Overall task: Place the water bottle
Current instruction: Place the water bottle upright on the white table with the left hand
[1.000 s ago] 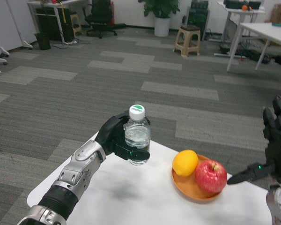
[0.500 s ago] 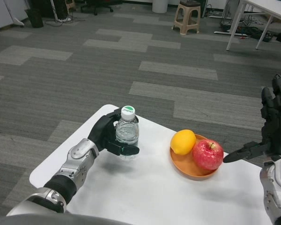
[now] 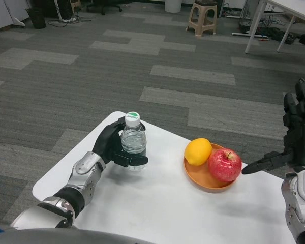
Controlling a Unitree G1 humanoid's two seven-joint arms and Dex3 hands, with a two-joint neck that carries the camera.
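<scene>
A small clear water bottle (image 3: 133, 142) with a white and green cap stands upright over the far left part of the white table (image 3: 168, 203). My left hand (image 3: 112, 146) grips it around the middle, fingers wrapped across its front. Whether its base touches the tabletop I cannot tell. My right hand (image 3: 295, 137) is raised at the right edge of the view, fingers spread and empty, well clear of the bottle.
An orange plate (image 3: 206, 179) to the right of the bottle holds a lemon (image 3: 198, 151) and a red apple (image 3: 225, 164). The table's far edge runs just behind the bottle. Beyond lie grey carpet, a stool (image 3: 202, 18) and desks.
The camera dipped down over the second. My left hand has carried the bottle slightly left and lower toward the table. The right hand stays raised.
</scene>
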